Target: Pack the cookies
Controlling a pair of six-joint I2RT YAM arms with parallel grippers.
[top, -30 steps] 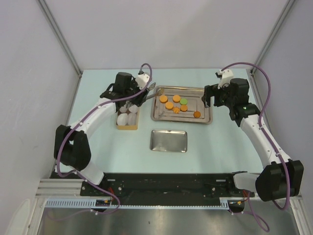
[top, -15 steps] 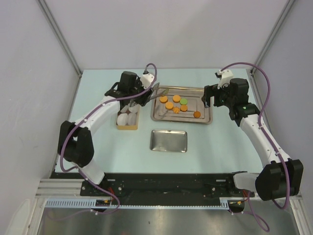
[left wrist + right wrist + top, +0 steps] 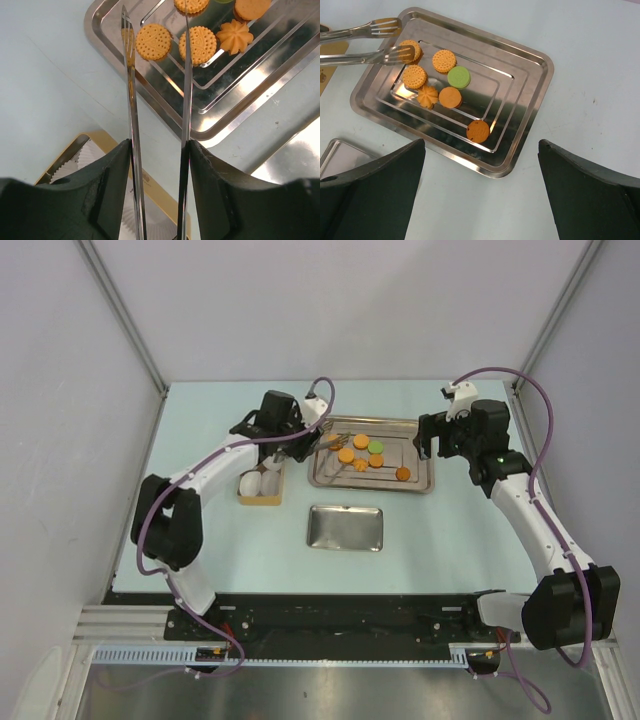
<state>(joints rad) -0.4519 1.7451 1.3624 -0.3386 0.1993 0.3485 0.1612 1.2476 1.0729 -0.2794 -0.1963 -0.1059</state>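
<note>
While my left gripper [image 3: 159,150] pinches long steel tongs [image 3: 131,90], their parted tips hang over the left end of the silver tray [image 3: 106,35], by round orange cookies [image 3: 153,41]; my right gripper [image 3: 481,145] hovers with fingers spread.

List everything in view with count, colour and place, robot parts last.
cookies: seven, six orange and one green, on the large tray
large tray: one, steel, far middle of table
small tray: one, steel, nearer than the large tray
box of paper cups: one, tan with white cups, left of both trays
tongs: one, steel, tips over the large tray's left end
left gripper: shut on the tongs
right gripper: open, beside the large tray's right end
</note>
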